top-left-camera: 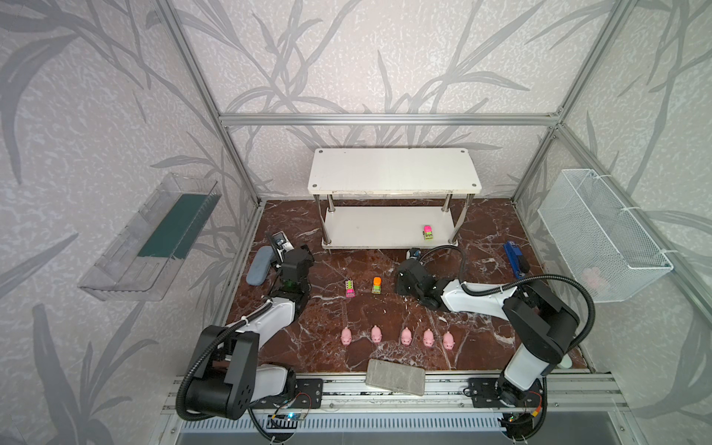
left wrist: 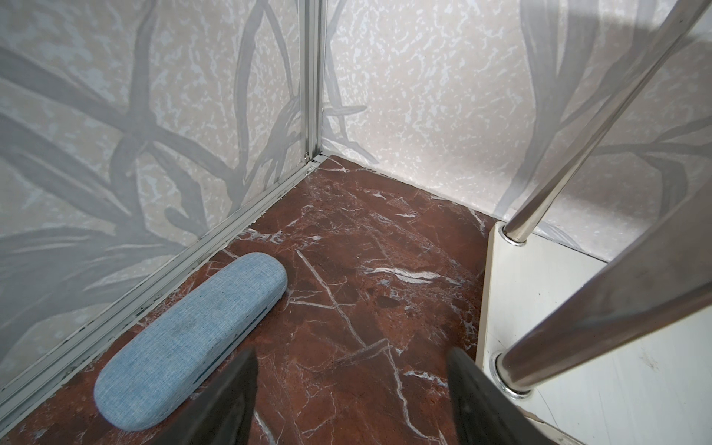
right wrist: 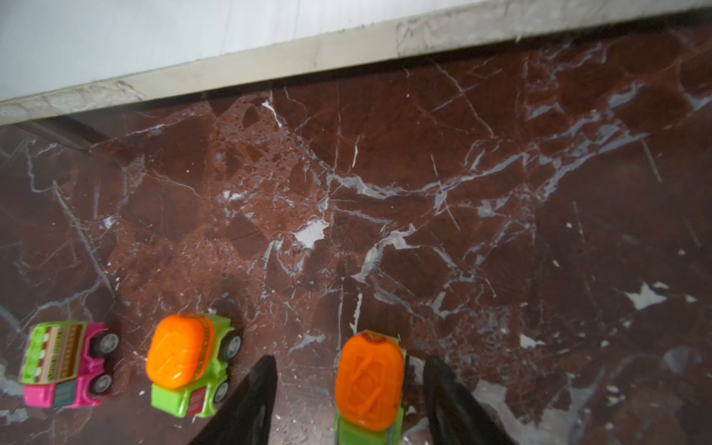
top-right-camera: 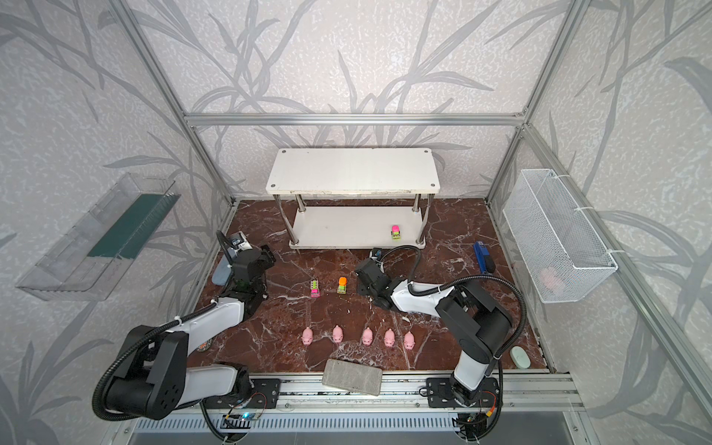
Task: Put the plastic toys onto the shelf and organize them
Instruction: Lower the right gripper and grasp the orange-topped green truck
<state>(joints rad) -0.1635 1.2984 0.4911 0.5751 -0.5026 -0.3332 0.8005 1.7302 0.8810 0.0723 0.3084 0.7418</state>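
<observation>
The white two-tier shelf (top-left-camera: 393, 169) stands at the back, with one pink-topped lime truck (top-left-camera: 428, 232) on its lower board. A pink truck (top-left-camera: 350, 288) and an orange-topped truck (top-left-camera: 376, 286) sit on the marble floor. Several pink pigs (top-left-camera: 406, 336) line up nearer the front. My right gripper (right wrist: 350, 360) is open and straddles another orange-topped truck (right wrist: 370, 381), with a gap on each side. That truck is hidden under the wrist in both top views. My left gripper (left wrist: 352, 352) is open and empty, high over the floor to the left of the shelf's left post (left wrist: 512, 370).
A blue-grey case (left wrist: 192, 346) lies along the left wall by the left gripper. A blue stapler-like tool (top-left-camera: 514, 258) lies at the right. A grey block (top-left-camera: 395, 376) rests on the front rail. A wire basket (top-left-camera: 601, 231) and a clear tray (top-left-camera: 150, 239) hang on the side walls.
</observation>
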